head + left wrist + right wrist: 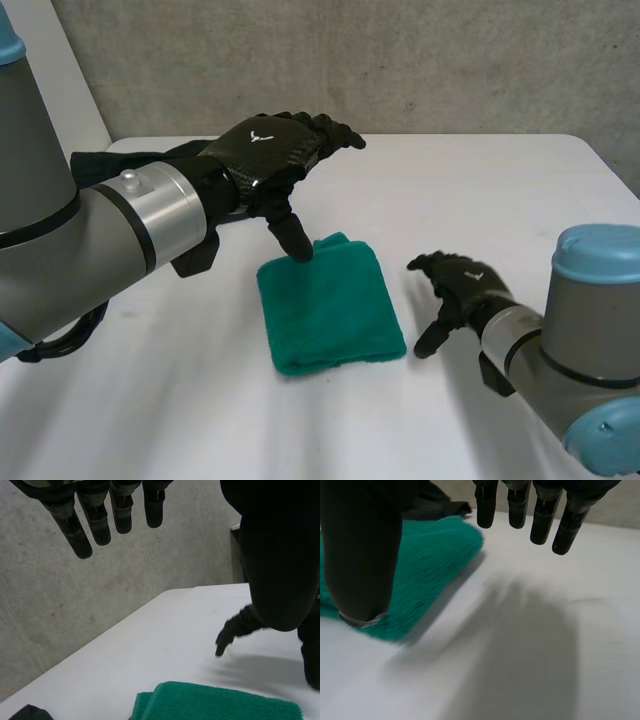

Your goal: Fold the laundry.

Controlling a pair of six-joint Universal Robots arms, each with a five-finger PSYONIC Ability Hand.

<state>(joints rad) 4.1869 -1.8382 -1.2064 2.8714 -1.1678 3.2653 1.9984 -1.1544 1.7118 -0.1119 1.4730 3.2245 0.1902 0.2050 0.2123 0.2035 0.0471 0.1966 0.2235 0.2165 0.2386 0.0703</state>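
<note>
No word, number or label can be read anywhere. The only sign is a small white mark, a winged V shape, printed on the black back of the left hand (265,150), at about 11 o'clock from the middle of the tabletop (500,190). The same white mark stands on the back of the right hand (462,280), at about 3 o'clock. Neither mark carries letters.

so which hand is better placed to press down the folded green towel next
Left, probably: the left hand, open, has its thumb at the green towel's far corner. The right hand, also open, is beside it, apart.
</note>
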